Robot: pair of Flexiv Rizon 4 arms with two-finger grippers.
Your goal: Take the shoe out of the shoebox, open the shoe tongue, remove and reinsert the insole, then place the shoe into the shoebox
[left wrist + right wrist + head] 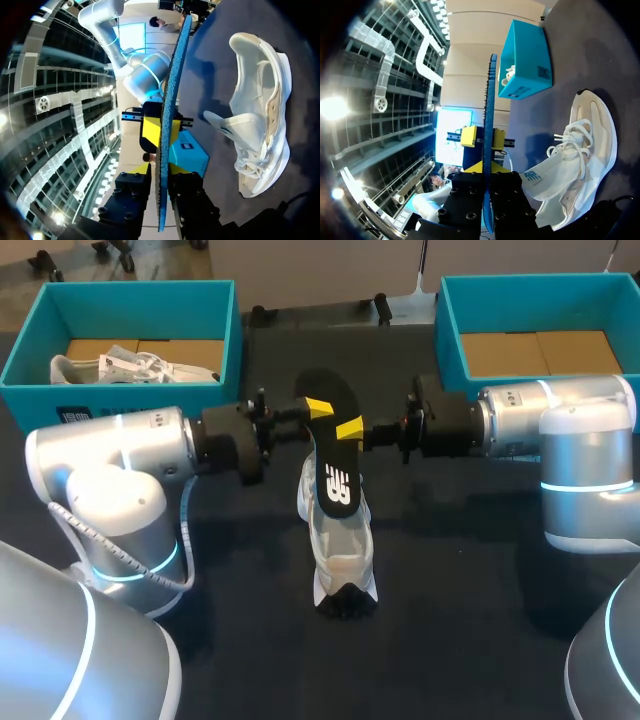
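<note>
We have both grippers clamped on the insole (330, 455): left gripper (318, 408) at its 10 o'clock edge, right gripper (350, 428) at its 2 o'clock edge. Under-fingers are hidden. The insole covers the 12 o'clock end of the shoe (340, 550), which lies mid-table. The left shoebox (130, 300) at 10 o'clock holds a second shoe (130, 368). The right shoebox (520, 285) at 2 o'clock shows cardboard (545, 352).

insole (330, 455) hides the toe end of the shoe (340, 560); right shoebox (540, 300) runs off the edge
</note>
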